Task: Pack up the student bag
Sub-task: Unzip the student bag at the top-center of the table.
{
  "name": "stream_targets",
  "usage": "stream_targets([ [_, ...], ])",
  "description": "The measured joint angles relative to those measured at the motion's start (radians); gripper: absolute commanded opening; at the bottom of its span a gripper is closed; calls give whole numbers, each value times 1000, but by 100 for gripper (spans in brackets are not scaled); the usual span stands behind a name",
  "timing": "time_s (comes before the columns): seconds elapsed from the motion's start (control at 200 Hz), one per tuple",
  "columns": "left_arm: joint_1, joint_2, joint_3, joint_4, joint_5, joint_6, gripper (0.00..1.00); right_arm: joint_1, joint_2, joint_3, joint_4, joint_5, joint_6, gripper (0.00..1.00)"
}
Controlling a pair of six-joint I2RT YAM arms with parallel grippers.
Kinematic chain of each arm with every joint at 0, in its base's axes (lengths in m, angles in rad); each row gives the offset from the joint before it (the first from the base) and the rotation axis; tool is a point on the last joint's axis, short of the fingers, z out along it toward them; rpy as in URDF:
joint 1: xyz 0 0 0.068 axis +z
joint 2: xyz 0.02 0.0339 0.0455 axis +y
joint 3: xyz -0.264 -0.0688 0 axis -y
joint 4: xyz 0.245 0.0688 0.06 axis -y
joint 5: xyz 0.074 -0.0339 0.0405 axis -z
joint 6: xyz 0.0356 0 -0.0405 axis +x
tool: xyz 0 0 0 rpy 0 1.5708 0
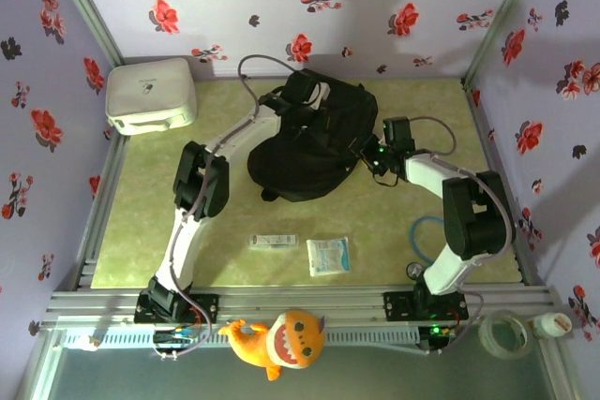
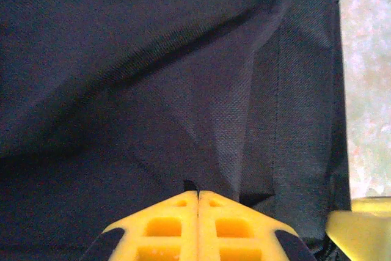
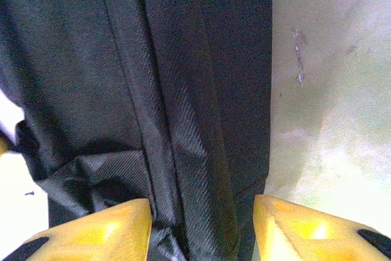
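My left claw (image 2: 198, 192) is pressed together on a pinch of the bag (image 2: 153, 59), and the cloth tents up to its tips. My right claw (image 3: 201, 212) stands apart, straddling a ridge of fabric at the bag's right edge. The bag lies on the table (image 1: 141, 231), midway along the far edge. It looks soft, limp and probably light, so I'd grip a seam or the zipper edge rather than loose cloth.

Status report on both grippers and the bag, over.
Left gripper shut on student bag fabric. Right gripper jaws apart astride bag edge, grip unclear. Flat packet, slim box on table, outside bag.
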Motion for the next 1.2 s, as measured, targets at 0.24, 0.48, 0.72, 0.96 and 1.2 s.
stream_targets([
  [0.24, 0, -54, -39, 24, -55, 0, 0, 0, 67, 37, -23, 8, -37, 42],
  [0.48, 4, -54, -60, 26, -86, 0, 0, 3, 73, 45, -24, 13, -58, 22],
  [0.72, 8, -54, -67, 24, -202, 49, 0, 10, 73, 64, -53, 50, -87, 12],
  [0.96, 70, -54, -67, 19, -319, 99, 0, 10, 73, 64, -72, 92, -97, 11],
  [1.2, 128, -53, -68, 9, -368, 110, 0, 13, 73, 64, -75, 102, -101, 11],
])
